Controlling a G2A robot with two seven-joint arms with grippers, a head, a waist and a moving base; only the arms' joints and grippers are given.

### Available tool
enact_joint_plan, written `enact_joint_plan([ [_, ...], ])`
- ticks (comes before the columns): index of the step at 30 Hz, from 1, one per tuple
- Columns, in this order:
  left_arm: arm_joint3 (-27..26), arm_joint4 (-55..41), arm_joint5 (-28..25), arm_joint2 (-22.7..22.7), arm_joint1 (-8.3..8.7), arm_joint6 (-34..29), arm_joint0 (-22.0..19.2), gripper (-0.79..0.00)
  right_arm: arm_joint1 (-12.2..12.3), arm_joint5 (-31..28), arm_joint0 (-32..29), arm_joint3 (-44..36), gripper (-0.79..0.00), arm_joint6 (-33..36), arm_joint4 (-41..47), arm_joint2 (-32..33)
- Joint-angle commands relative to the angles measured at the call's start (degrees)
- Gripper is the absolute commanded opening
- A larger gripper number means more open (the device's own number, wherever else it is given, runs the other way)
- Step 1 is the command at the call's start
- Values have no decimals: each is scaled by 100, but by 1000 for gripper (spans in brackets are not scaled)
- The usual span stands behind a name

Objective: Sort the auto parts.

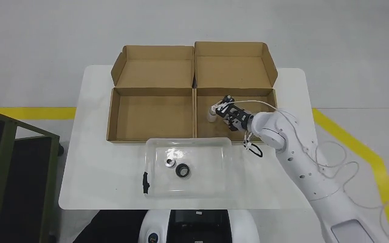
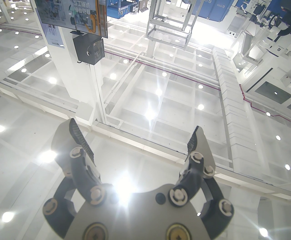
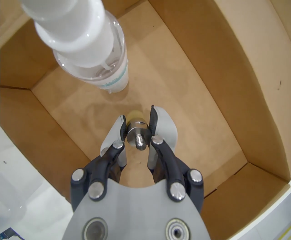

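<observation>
Shows left gripper (image 2: 135, 126), jaws spread wide, toothed fingers (image 2: 78, 145) well apart. Faces a white gridded ceiling (image 2: 181, 95) dotted with round lights (image 2: 158, 91). Catches a white pillar (image 2: 75, 95) beyond the gripper, with a black box (image 2: 88, 51) mounted on the pillar, a display screen (image 2: 70, 16) on the pillar just above the box in the picture, and a metal frame (image 2: 169, 25) well apart from the pillar.

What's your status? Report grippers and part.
Left gripper open, aimed at ceiling. Right gripper shut on threaded part, in right cardboard box. White bottle close ahead inside it.
</observation>
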Motion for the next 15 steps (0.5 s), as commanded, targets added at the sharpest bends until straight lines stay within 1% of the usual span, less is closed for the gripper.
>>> enact_joint_plan([
  [1, 0, 0, 0, 0, 0, 0, 0, 0, -10, 18, 13, 8, -643, -8, 10, -27],
  [3, 0, 0, 0, 0, 0, 0, 0, 0, -15, 22, 20, 5, -526, -15, 6, -41],
  [5, 0, 0, 0, 0, 0, 0, 0, 0, -22, 46, 25, -3, -480, -21, -1, -55],
  [10, 0, 0, 0, 0, 0, 0, 0, 0, -34, 88, 32, -36, -468, -74, -2, -69],
  [15, 0, 0, 0, 0, 0, 0, 0, 0, 4, 91, -90, -302, -465, -146, -20, 84],
])
